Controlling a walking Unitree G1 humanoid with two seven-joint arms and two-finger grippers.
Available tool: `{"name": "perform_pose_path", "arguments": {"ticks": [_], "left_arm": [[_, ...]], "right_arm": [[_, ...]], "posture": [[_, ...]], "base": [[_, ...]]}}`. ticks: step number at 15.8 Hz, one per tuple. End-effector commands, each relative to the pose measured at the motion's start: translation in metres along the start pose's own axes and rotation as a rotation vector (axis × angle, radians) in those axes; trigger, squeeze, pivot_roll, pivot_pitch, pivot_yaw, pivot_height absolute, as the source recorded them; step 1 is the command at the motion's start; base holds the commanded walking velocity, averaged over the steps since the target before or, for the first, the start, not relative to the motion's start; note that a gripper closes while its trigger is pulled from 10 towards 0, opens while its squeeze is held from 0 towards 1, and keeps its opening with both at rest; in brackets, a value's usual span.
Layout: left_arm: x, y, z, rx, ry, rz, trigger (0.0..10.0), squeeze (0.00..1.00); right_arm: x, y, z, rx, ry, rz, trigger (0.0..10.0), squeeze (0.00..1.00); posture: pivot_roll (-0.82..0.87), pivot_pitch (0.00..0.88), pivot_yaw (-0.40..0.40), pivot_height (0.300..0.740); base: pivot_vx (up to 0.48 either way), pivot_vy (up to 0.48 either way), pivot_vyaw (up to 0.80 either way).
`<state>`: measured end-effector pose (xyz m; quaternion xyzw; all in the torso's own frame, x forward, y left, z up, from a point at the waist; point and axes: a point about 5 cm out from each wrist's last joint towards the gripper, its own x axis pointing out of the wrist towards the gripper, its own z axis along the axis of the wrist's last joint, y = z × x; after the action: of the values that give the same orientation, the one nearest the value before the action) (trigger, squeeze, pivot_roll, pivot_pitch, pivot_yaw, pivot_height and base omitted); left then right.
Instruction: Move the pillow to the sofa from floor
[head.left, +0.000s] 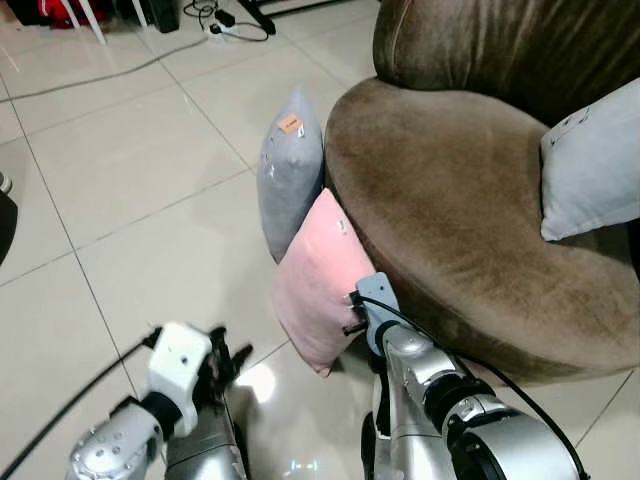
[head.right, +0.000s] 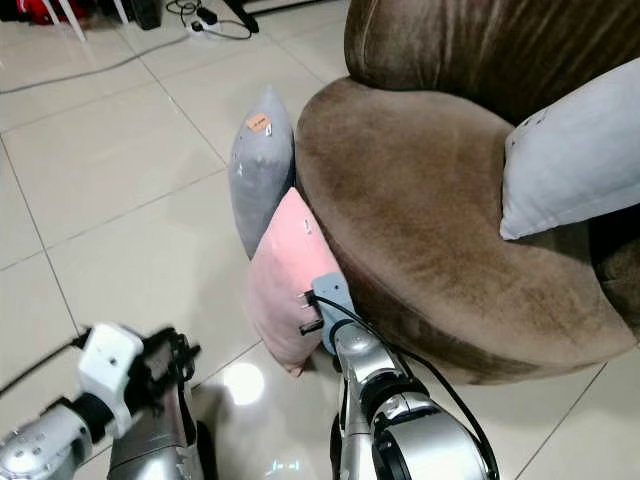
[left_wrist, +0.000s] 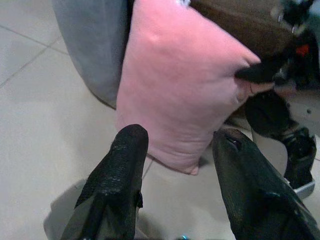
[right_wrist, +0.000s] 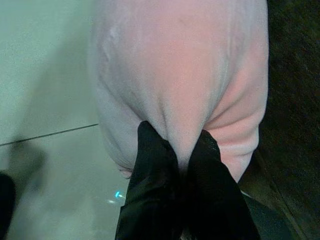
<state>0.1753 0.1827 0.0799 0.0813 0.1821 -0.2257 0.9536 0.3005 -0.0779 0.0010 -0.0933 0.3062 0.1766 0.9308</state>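
A pink pillow (head.left: 315, 285) stands on edge on the tiled floor and leans against the front of the brown sofa (head.left: 450, 200). My right gripper (right_wrist: 177, 137) is shut on a pinched fold of the pink pillow's side facing the sofa, and its wrist (head.left: 375, 300) sits beside the pillow. On the left, my left gripper (left_wrist: 180, 140) is open and apart from the pillow's bottom corner (left_wrist: 187, 167), well above the floor. A grey pillow (head.left: 290, 170) stands on the floor behind the pink one, also against the sofa.
A pale grey pillow (head.left: 590, 170) lies on the sofa seat at the right. Cables and a power strip (head.left: 225, 25) lie on the floor at the far end. Open tiled floor (head.left: 130, 200) stretches to the left.
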Motion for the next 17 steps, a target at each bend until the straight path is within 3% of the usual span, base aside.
{"name": "perform_pose_path", "arguments": {"ticks": [1, 4, 7, 11, 13, 15, 16, 17], "left_arm": [[0.0, -0.001, -0.004, 0.004, 0.016, -0.008, 10.0, 0.0], [0.009, 0.009, -0.002, 0.024, -0.004, 0.048, 10.0, 0.0], [0.014, 0.024, 0.014, 0.035, -0.092, 0.174, 10.0, 0.0], [0.012, 0.028, 0.037, 0.049, -0.182, 0.2, 10.0, 0.0], [0.019, 0.034, 0.054, 0.066, -0.251, 0.245, 10.0, 0.0], [0.025, 0.038, 0.066, 0.075, -0.291, 0.267, 10.0, 0.0], [0.028, 0.041, 0.074, 0.076, -0.322, 0.286, 10.0, 0.0], [0.029, 0.041, 0.078, 0.075, -0.336, 0.289, 10.0, 0.0]], "right_arm": [[0.0, 0.002, -0.003, -0.015, 0.025, 0.028, 0.0, 0.0], [0.001, -0.005, 0.007, 0.031, -0.01, 0.026, 0.0, 0.0], [-0.003, -0.014, 0.04, 0.208, -0.206, 0.134, 0.0, 0.0], [-0.035, -0.046, 0.077, 0.354, -0.464, 0.2, 0.0, 0.0], [-0.083, -0.083, 0.113, 0.417, -0.684, 0.228, 0.0, 0.0], [-0.113, -0.113, 0.138, 0.423, -0.826, 0.187, 0.0, 0.0], [-0.144, -0.151, 0.165, 0.361, -0.939, 0.063, 0.0, 0.0], [-0.16, -0.168, 0.177, 0.338, -0.987, 0.0, 0.0, 0.0]], "posture": [[0.04, 0.083, -0.065, 0.496], [0.04, 0.025, -0.067, 0.496], [0.04, 0.0, -0.06, 0.496], [0.02, 0.0, -0.037, 0.496], [0.02, 0.0, -0.035, 0.496], [0.02, 0.0, -0.035, 0.496], [0.01, 0.0, -0.025, 0.496], [0.0, 0.0, -0.02, 0.496]], "base": [[0.0, 0.0, 0.0], [0.0, 0.0, 0.0], [0.0, 0.0, 0.0], [0.0, 0.0, 0.0], [0.0, 0.0, 0.0], [0.0, 0.0, 0.0], [0.0, 0.0, 0.0], [0.0, 0.0, 0.0]]}}
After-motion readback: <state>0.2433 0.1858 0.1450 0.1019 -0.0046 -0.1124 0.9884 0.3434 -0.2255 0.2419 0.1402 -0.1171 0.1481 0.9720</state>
